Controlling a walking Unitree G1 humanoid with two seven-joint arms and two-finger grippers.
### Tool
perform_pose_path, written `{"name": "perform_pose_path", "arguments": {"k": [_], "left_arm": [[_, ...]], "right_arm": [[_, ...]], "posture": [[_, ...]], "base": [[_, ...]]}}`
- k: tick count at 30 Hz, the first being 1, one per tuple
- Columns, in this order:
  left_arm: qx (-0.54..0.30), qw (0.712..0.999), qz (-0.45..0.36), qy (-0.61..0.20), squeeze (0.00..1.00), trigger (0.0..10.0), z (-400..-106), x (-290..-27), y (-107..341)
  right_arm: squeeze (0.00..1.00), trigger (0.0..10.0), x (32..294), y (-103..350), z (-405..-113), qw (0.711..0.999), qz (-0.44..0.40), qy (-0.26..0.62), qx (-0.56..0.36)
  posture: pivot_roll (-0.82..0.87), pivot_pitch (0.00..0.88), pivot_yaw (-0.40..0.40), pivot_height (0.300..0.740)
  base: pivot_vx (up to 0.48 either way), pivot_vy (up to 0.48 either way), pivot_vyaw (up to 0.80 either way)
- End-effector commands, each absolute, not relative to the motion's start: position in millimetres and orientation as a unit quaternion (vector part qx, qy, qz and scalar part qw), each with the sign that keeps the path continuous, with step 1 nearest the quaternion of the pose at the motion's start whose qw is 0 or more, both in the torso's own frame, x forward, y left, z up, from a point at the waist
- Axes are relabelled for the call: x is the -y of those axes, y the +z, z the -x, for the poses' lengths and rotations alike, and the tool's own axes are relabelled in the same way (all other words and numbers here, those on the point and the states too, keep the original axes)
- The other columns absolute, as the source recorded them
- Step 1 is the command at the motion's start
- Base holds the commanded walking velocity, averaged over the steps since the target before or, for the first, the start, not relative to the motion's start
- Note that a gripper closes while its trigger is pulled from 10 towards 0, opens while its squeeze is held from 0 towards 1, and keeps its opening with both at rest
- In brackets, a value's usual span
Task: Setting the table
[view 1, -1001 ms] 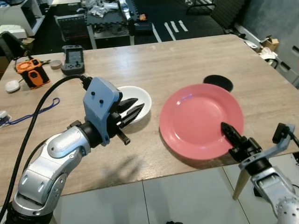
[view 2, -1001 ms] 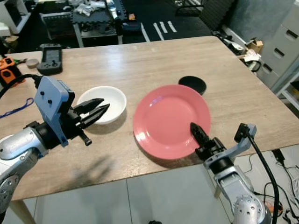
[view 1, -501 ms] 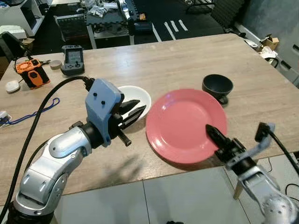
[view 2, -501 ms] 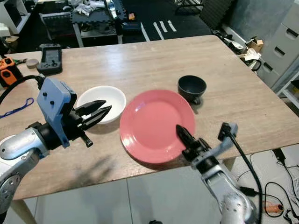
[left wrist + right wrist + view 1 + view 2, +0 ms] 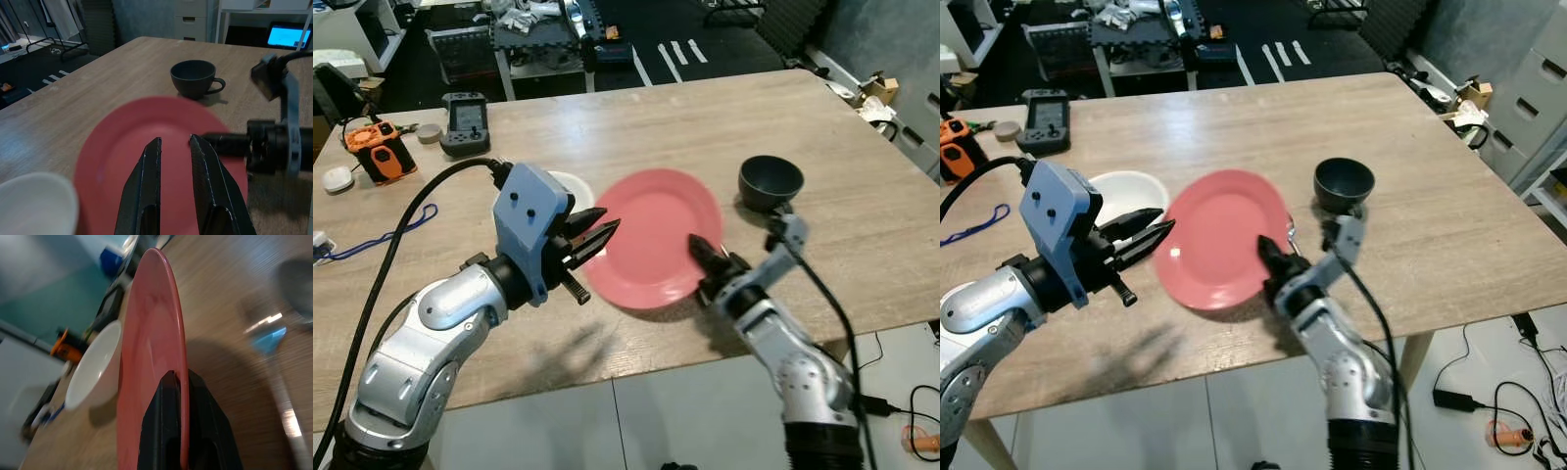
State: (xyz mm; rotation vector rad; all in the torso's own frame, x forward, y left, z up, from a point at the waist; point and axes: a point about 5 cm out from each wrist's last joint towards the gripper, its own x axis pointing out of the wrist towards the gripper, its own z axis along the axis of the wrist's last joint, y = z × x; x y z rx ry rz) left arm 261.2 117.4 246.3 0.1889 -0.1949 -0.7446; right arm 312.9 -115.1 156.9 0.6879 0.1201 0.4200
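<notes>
A pink plate [image 5: 646,230] is lifted and tilted over the wooden table [image 5: 705,117], and my right gripper [image 5: 703,257] is shut on its near rim. The right wrist view shows the fingers [image 5: 166,396] clamped on the rim edge-on. The plate's left side covers part of a white bowl [image 5: 570,183]. My left gripper [image 5: 605,231] is open with nothing in it, its tips just over the plate's left edge. A dark cup [image 5: 770,181] stands upright to the right of the plate. A shiny fork [image 5: 269,335] lies on the table beside it.
At the table's far left lie a black handheld device [image 5: 466,122], an orange device [image 5: 377,152], a white puck [image 5: 335,179] and a blue cord [image 5: 382,235]. The table's front edge runs just below my arms. Bare wood spreads to the right past the cup.
My right gripper has carried the plate leftward across the table, uncovering the dark cup. The plate now overlaps the white bowl. My left arm has hardly moved.
</notes>
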Motion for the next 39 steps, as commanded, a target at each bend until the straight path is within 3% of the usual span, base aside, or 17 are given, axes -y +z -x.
{"name": "perform_pose_path", "arguments": {"k": [1, 8, 16, 20, 28, 29, 30, 36, 38, 39], "left_arm": [[0.088, 0.923, -0.096, -0.361, 0.00, 10.0, -261.4, -118.0, 244.5], [0.088, 0.924, -0.096, -0.360, 0.00, 10.0, -261.8, -117.6, 243.8], [0.087, 0.924, -0.093, -0.361, 0.00, 10.0, -261.5, -115.3, 242.0], [0.087, 0.923, -0.093, -0.363, 0.00, 10.0, -262.6, -114.1, 241.1], [0.090, 0.924, -0.093, -0.361, 0.00, 10.0, -263.3, -113.8, 242.1], [0.090, 0.924, -0.092, -0.360, 0.00, 10.0, -263.1, -113.4, 241.8], [0.090, 0.924, -0.092, -0.360, 0.00, 10.0, -263.0, -113.4, 241.8], [0.090, 0.924, -0.089, -0.360, 0.00, 10.0, -262.2, -112.4, 240.4], [0.090, 0.924, -0.088, -0.361, 0.00, 10.0, -262.3, -112.3, 240.3], [0.090, 0.924, -0.088, -0.361, 0.00, 10.0, -262.4, -112.2, 240.3]], "right_arm": [[0.00, 10.0, 106.5, 150.5, -309.4, 0.916, -0.324, 0.220, -0.084], [0.00, 10.0, 87.0, 140.9, -297.5, 0.903, -0.298, 0.279, -0.134], [0.00, 10.0, 66.4, 131.7, -292.2, 0.894, -0.304, 0.286, -0.166], [0.00, 10.0, 45.4, 118.9, -299.4, 0.891, -0.308, 0.248, -0.224], [0.00, 10.0, 49.9, 120.6, -305.0, 0.902, -0.294, 0.233, -0.215], [0.20, 10.0, 55.0, 121.3, -307.7, 0.906, -0.292, 0.223, -0.210], [0.26, 10.0, 57.4, 121.6, -308.8, 0.907, -0.291, 0.220, -0.209], [0.29, 10.0, 82.6, 120.7, -318.3, 0.922, -0.277, 0.184, -0.199], [0.34, 10.0, 87.2, 120.8, -318.9, 0.924, -0.274, 0.179, -0.196], [0.45, 10.0, 89.1, 121.1, -318.9, 0.925, -0.274, 0.178, -0.196]], "posture": [[0.04, 0.082, 0.088, 0.740], [0.03, 0.086, 0.082, 0.740], [0.03, 0.085, 0.082, 0.740], [0.03, 0.077, 0.086, 0.740], [0.03, 0.073, 0.078, 0.740], [0.03, 0.073, 0.074, 0.740], [0.03, 0.073, 0.074, 0.740], [0.02, 0.069, 0.076, 0.740], [0.02, 0.069, 0.077, 0.740], [0.02, 0.069, 0.077, 0.740]], "base": [[0.000, 0.000, 0.00], [0.000, 0.000, 0.00], [0.000, 0.000, 0.00], [0.000, 0.000, 0.00], [0.000, 0.000, 0.00], [0.000, 0.000, 0.00], [0.000, 0.000, 0.00], [0.000, 0.000, 0.00], [0.000, 0.000, 0.00], [0.000, 0.000, 0.00]]}}
